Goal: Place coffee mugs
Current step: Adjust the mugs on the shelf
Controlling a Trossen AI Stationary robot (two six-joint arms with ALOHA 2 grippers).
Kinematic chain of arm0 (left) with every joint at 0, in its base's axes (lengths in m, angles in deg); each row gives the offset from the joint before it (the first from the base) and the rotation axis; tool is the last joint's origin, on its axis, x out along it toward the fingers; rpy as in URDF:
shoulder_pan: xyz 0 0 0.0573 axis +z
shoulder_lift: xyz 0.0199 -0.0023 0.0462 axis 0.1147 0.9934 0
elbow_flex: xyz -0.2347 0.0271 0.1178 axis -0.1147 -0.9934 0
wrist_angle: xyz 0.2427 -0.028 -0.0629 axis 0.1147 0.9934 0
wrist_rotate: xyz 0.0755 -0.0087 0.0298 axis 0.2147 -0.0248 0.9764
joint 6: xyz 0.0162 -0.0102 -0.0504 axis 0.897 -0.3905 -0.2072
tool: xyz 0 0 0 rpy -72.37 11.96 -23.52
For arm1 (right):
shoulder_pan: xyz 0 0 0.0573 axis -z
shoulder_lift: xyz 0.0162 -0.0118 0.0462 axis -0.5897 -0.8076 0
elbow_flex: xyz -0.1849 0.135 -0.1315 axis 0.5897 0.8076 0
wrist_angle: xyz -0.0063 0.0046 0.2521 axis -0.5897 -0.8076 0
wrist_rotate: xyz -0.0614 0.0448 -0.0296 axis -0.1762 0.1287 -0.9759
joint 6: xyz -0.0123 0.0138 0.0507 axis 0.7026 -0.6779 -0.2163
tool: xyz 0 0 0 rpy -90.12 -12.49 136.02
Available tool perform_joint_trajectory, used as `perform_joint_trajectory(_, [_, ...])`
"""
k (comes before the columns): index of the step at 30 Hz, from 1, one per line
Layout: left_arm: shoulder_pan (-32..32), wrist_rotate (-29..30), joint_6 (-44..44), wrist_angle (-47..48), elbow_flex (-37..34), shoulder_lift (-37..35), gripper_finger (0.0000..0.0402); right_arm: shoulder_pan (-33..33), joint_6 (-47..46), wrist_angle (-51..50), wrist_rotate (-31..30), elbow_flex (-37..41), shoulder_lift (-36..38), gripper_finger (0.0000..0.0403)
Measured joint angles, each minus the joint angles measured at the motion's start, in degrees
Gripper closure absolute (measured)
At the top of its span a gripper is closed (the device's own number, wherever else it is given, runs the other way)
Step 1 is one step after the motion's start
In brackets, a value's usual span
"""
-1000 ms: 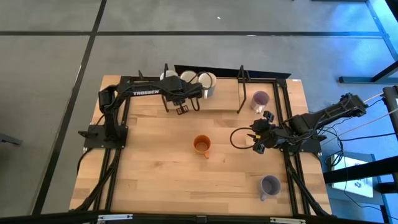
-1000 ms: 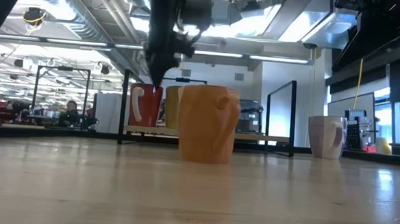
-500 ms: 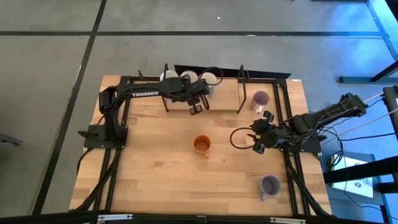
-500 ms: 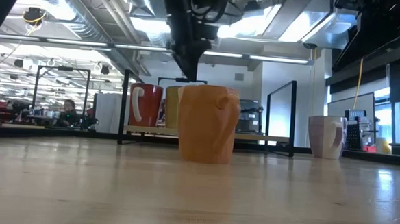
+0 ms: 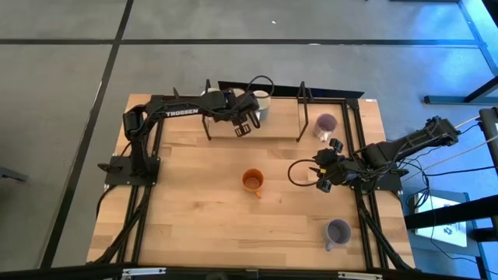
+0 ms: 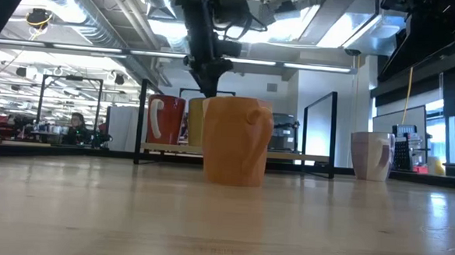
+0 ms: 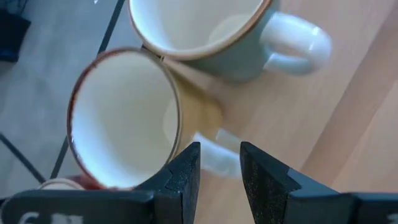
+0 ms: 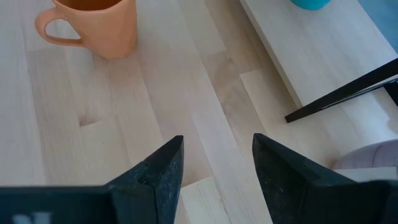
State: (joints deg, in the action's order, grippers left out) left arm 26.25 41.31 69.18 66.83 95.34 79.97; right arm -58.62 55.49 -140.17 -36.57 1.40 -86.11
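Left gripper (image 5: 243,127) hovers top center by the red, yellow and teal mugs (image 5: 260,100), fingers slightly spread, empty. Orange mug (image 5: 251,181) sits mid-tabletop; right gripper (image 5: 321,177) beside it, fingers spread.

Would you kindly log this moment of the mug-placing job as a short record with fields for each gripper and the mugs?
left gripper: open, hovering at the table's far edge by the red, yellow and teal ceramic mugs, fingers beside one mug's handle
right gripper: open, empty, waiting near the table's right side
orange ceramic mug: upright, alone mid-table, untouched
pale purple mugs: one at the far right, one at the near right corner
wooden table: light planks
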Motion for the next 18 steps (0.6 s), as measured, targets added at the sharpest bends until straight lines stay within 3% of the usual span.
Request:
perform_joint_trajectory(8, [0.07,2.86,0.30,4.69,-0.02,0.00,0.0294,0.00,0.00,-0.15,-0.12,0.00,0.02,0.0224])
perform_joint_trajectory(18, [-1.73,-1.17,0.53,-0.69,-0.07,0.00,0.0294,0.02,0.00,0.13,-1.10,0.00,0.00,0.0224])
